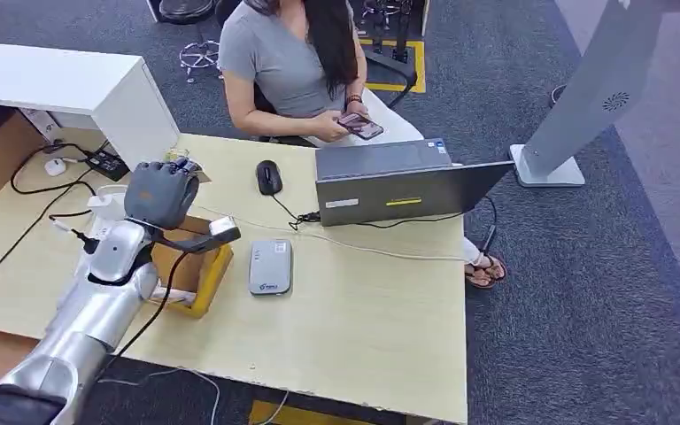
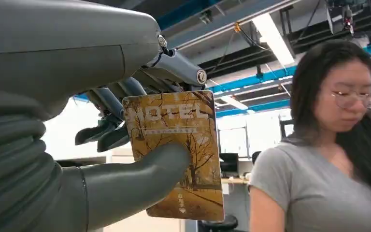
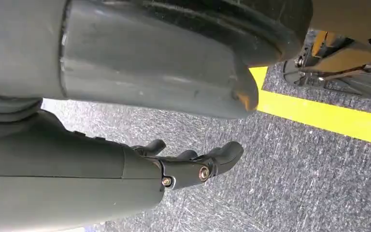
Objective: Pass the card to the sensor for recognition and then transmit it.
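The left hand (image 1: 161, 193) is raised over the table (image 1: 363, 319), above a yellow box (image 1: 199, 274), with a grey sensor (image 1: 270, 266) just right of it and a mouse (image 1: 268, 177) and laptop (image 1: 398, 181) farther right.

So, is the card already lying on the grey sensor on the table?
No: in the left wrist view the left hand holds the card up in the air, and in the head view the grey sensor has nothing on it.
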Motion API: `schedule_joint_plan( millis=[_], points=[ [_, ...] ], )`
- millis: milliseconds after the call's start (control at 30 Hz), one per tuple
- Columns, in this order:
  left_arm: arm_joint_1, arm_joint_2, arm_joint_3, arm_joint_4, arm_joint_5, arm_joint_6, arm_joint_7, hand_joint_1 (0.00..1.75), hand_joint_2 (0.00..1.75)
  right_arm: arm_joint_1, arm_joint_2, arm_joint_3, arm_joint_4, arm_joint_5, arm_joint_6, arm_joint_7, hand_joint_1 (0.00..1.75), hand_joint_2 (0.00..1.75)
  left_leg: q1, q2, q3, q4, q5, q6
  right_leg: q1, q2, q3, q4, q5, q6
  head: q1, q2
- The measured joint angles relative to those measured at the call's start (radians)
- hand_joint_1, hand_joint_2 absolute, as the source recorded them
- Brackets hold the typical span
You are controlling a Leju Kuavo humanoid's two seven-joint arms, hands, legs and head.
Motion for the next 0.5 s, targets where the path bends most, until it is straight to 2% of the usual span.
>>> schedule_joint_plan(
  millis=[500],
  points=[
    [0.003, -0.025, -0.03, 0.0, -0.017, -0.029, 0.013, 1.75, 1.75, 0.0, 0.0, 0.0, 0.004, 0.005, 0.001, -0.002, 0.0, 0.0, 0.0, 0.0, 0.0, 0.0, 0.0, 0.0, 0.0, 0.0, 0.0, 0.0, 0.0, 0.0, 0.0, 0.0]
  ],
)
